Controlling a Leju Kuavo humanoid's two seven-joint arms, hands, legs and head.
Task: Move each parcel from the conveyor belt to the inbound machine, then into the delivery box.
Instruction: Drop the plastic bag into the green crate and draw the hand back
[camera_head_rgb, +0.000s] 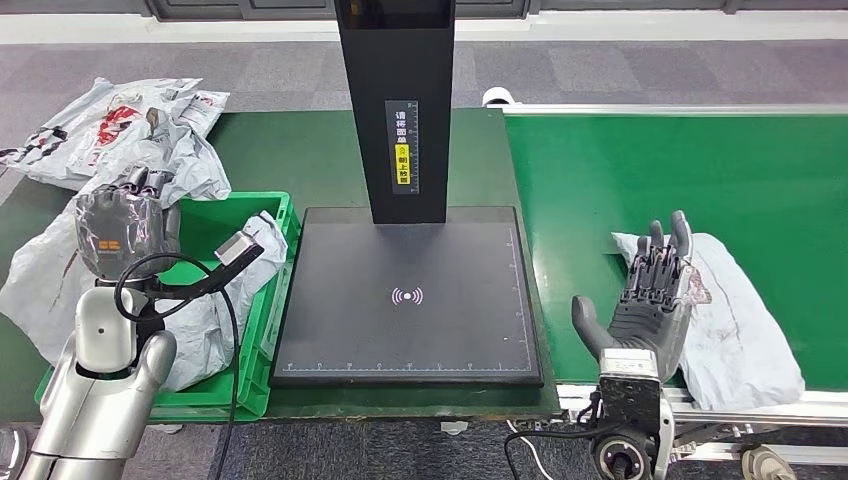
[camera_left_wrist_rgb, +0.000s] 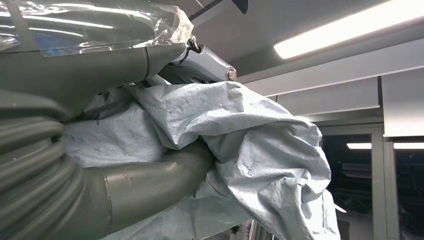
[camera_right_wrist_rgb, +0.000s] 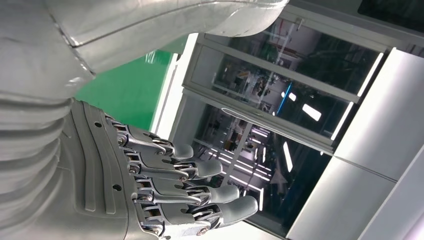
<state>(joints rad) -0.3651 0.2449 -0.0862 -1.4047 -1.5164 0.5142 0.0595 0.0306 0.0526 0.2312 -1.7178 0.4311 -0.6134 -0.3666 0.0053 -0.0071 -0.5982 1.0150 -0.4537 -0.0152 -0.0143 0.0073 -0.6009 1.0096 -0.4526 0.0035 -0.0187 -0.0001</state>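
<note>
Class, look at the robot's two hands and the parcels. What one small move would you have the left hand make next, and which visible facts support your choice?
Probably open the left hand and let its grey parcel drop. The left wrist view shows the hand gripping crumpled grey plastic, and the head view shows it over the green box, where a parcel already lies. The scanner pad is bare, and the right hand, fingers spread, holds nothing beside the next parcel on the belt.

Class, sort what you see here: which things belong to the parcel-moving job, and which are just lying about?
Job: grey parcel on the conveyor belt; inbound machine; green delivery box; parcel that the left hand grips; open right hand.

Lying about: parcel bags heaped beyond the box.
</note>
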